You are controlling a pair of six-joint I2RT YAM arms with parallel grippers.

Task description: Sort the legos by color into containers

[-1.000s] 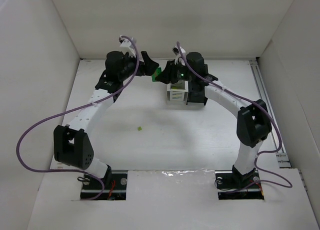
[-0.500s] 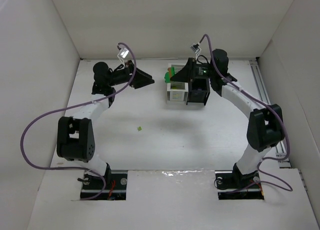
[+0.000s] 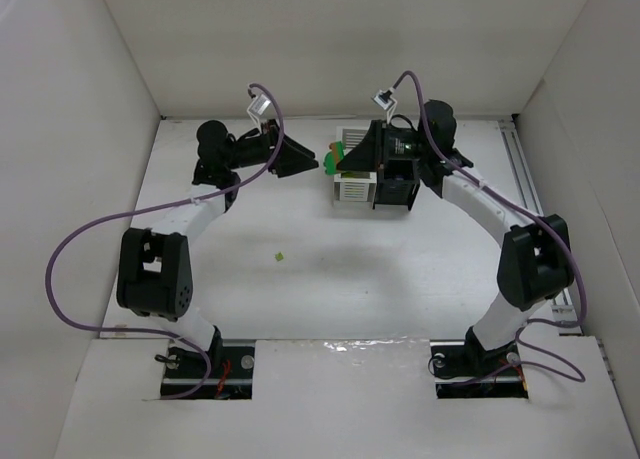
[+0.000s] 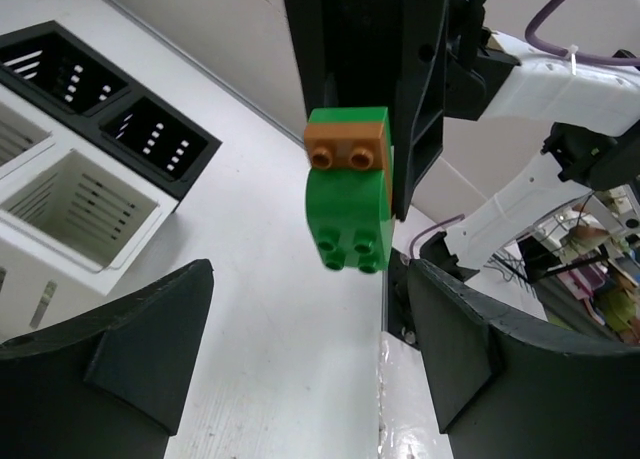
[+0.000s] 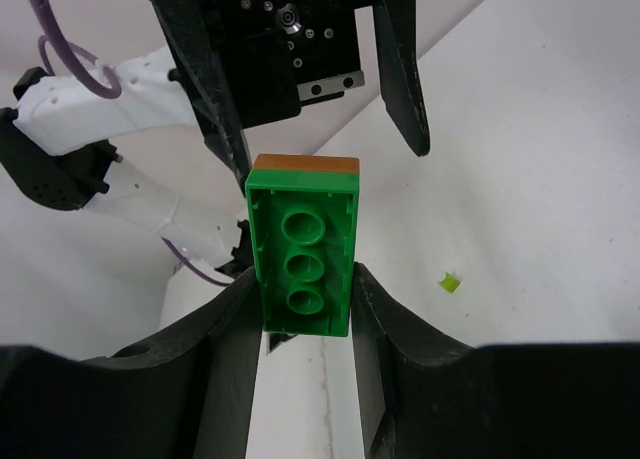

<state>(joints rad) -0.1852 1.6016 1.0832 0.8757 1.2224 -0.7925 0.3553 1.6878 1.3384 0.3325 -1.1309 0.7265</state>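
- The right tool (image 5: 303,304) is clamping the near end of a green lego stack (image 5: 300,244), with its fingers pressing the two long sides.
- The stack is hanging in the air just beside the containers (image 3: 352,190), at their far left corner. An orange-brown lego (image 4: 345,146) is sitting in the middle, between green legos.
- The stack's long axis is pointing away from the containers, toward the left tool (image 3: 303,162), whose fingers are standing apart and touching nothing.
- The left arm is sitting nearer the free green end and is probably lining up to pull the green lego off.
- A loose yellow-green lego (image 3: 279,256) is lying on the bench (image 3: 300,299), well apart from the containers.
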